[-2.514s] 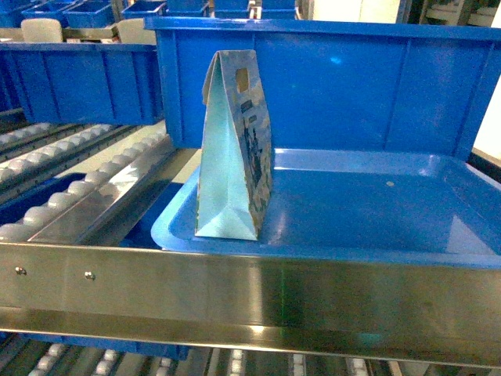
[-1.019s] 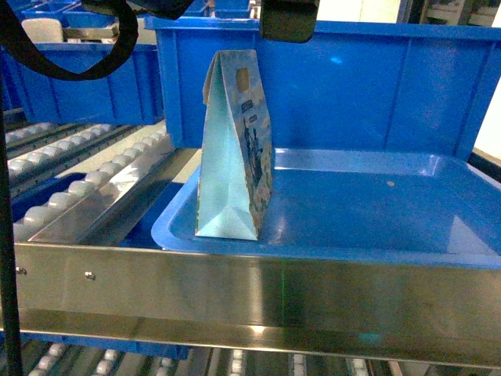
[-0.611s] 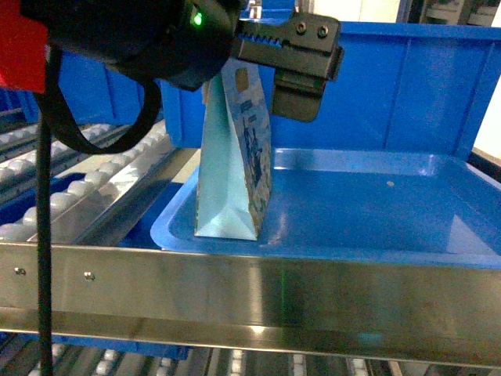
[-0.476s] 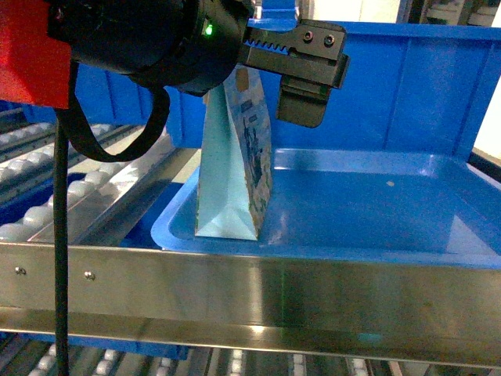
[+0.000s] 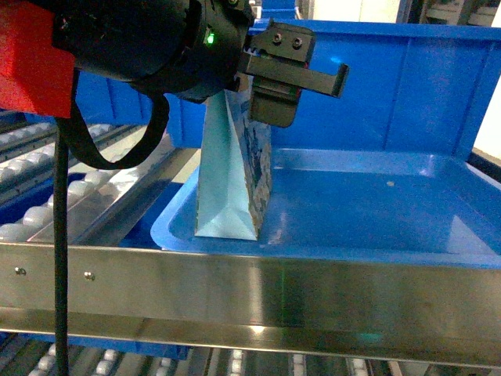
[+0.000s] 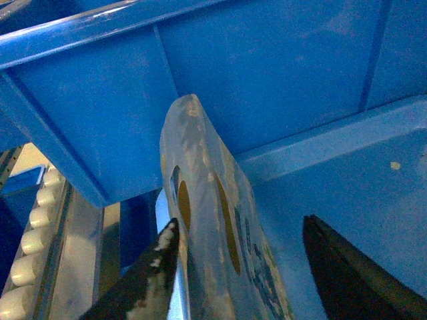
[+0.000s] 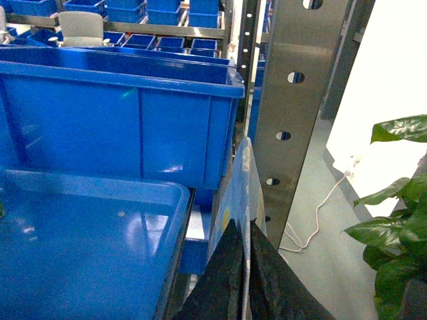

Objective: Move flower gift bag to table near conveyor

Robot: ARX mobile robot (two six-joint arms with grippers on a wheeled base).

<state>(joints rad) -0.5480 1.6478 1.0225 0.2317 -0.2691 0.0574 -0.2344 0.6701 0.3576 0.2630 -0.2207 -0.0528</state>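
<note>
**Grasp approach on gift bag: left tool around top edge, not closed**

Step in hand, as judged: pick-up phase. The flower gift bag (image 5: 232, 176) stands upright at the left end of the blue tray (image 5: 376, 211), on the conveyor (image 5: 86, 184) shelf behind the steel rail (image 5: 250, 294). No table is in view, so the carry has not begun.

Left arm: comes in from upper left in the head view, wrist roughly level, left tool (image 5: 270, 86) at the bag's top. Left wrist view shows the 2 fingers (image 6: 150, 280) spread, 1 on each side of the bag top (image 6: 200, 200) with its handle cut-outs. Tool released; the left finger looks touching or just beside the paper, the right one apart from it.

Next move, as judged: close on the top edge near the cut-outs, then lift straight up to clear the tray lip and the blue bin (image 5: 368, 86) behind.

Right tool (image 7: 243, 280): clenched; what, if anything, is in it I cannot tell.
</note>
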